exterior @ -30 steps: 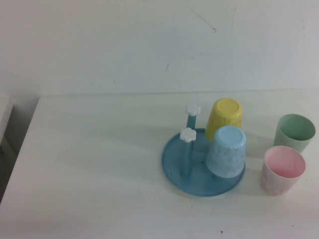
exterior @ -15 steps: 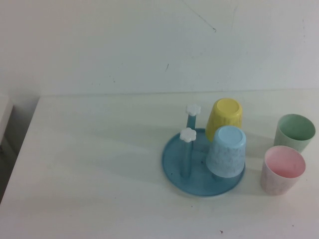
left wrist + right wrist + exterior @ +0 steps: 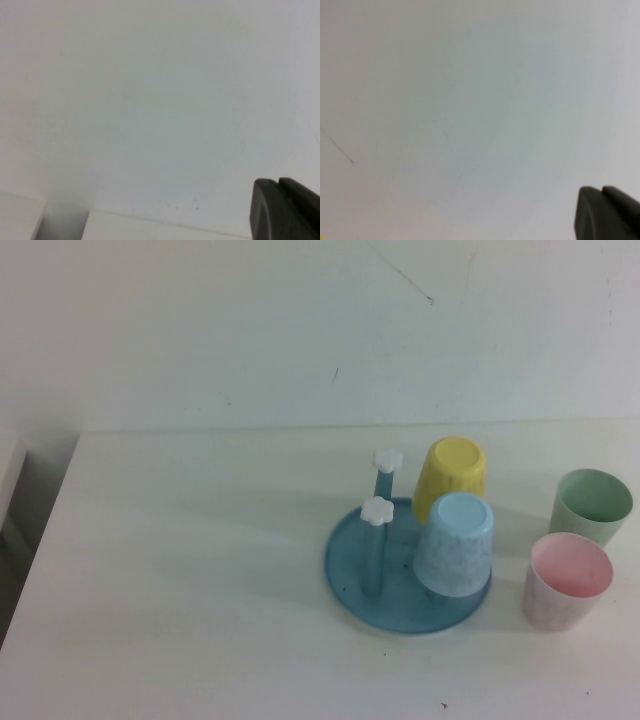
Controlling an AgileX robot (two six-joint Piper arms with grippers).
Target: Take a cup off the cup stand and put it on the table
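We see the small light blue speckled plastic cup upside down on the round blue plastic cup stand on the white worktop. Of our left pincer and right pincer, each shows only a dark corner facing the wall; both are shut and empty.

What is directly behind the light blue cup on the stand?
The yellow cup stands upside down right behind the light blue cup on the cup stand. The pegs under both are hidden. Left gripper and right gripper face the wall, away from the table.
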